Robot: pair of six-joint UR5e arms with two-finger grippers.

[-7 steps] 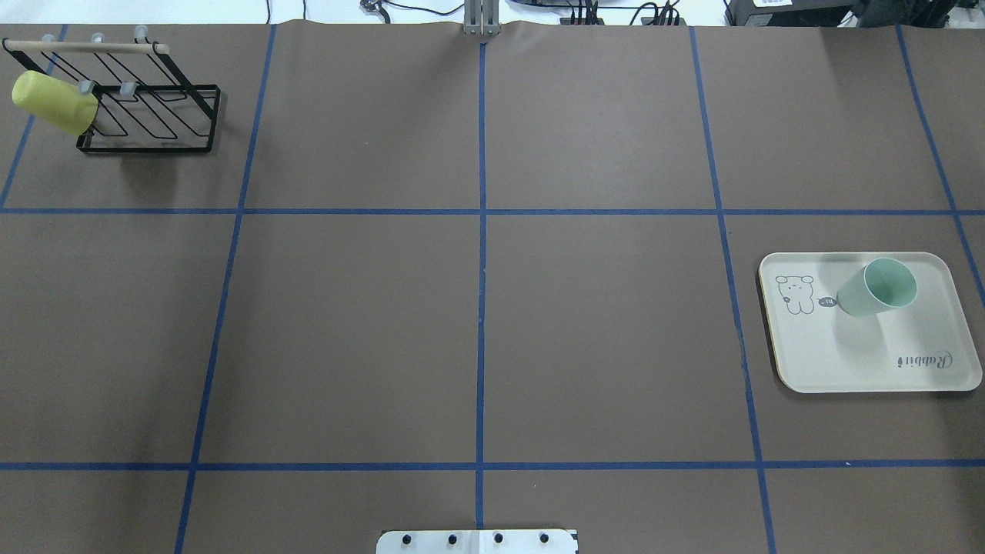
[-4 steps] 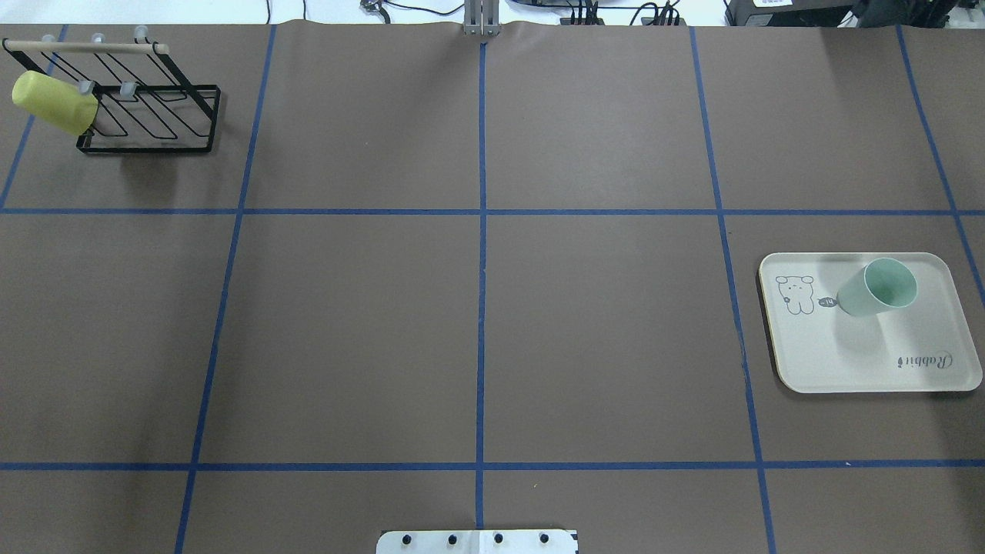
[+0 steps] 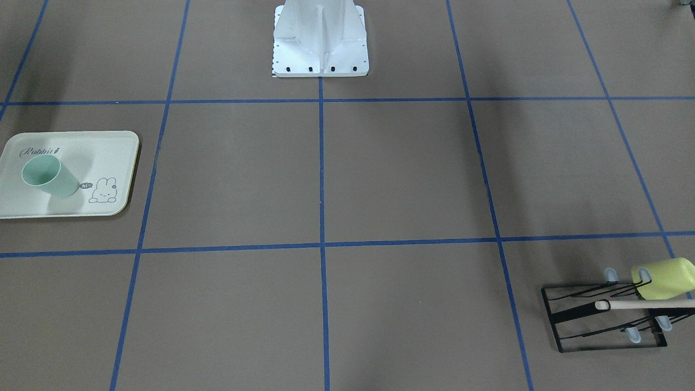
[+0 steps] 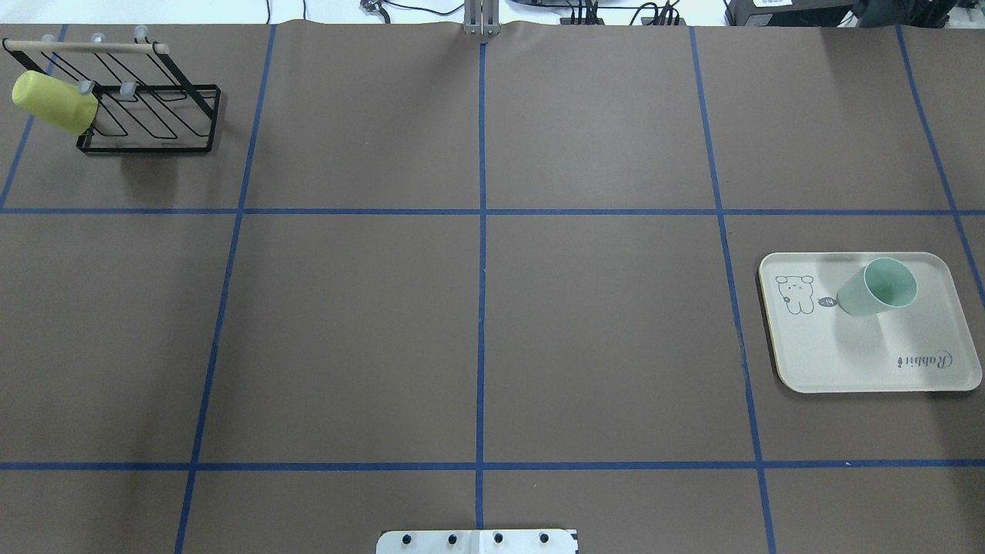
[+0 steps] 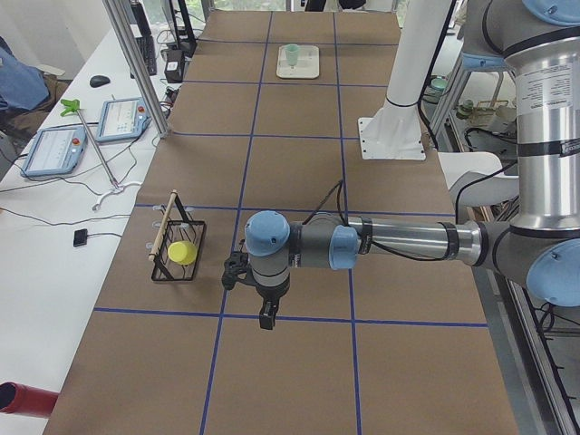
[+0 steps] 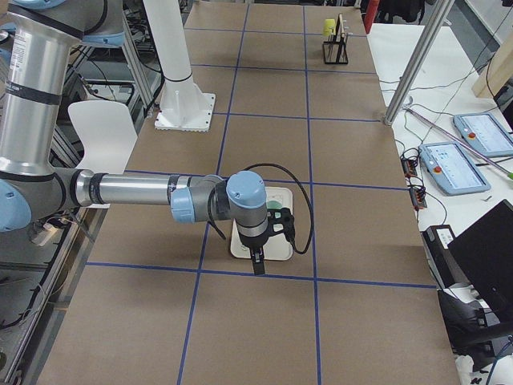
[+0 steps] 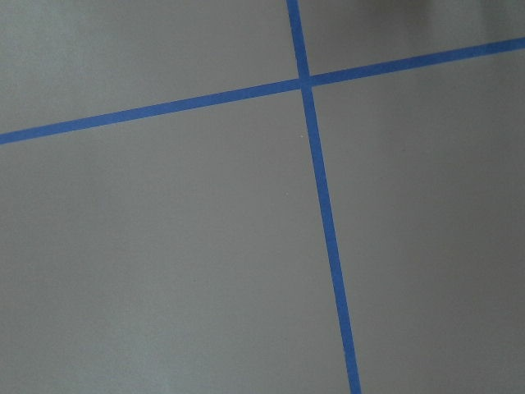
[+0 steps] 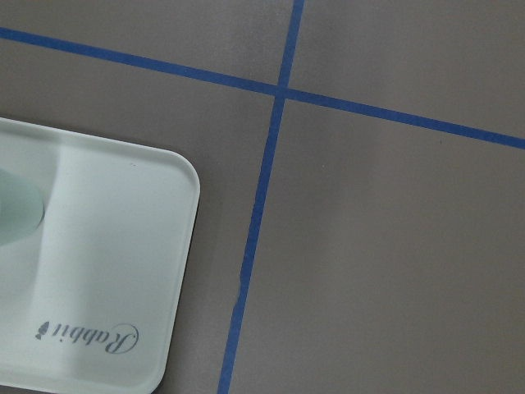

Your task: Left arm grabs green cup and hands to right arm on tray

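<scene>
The pale mint-green cup stands upright, mouth up, on the cream "Rabbit" tray at the table's right side. Both also show in the front view, the cup on the tray. The right wrist view shows the tray's corner and a sliver of the cup. My right gripper hangs high above the tray's near edge, seen only in the right side view. My left gripper hangs over bare table near the rack, seen only in the left side view. I cannot tell whether either is open or shut.
A black wire rack with a wooden bar stands at the far left corner and holds a yellow-green cup upside down. The robot's white base plate is at the near edge. Blue tape lines grid the brown table.
</scene>
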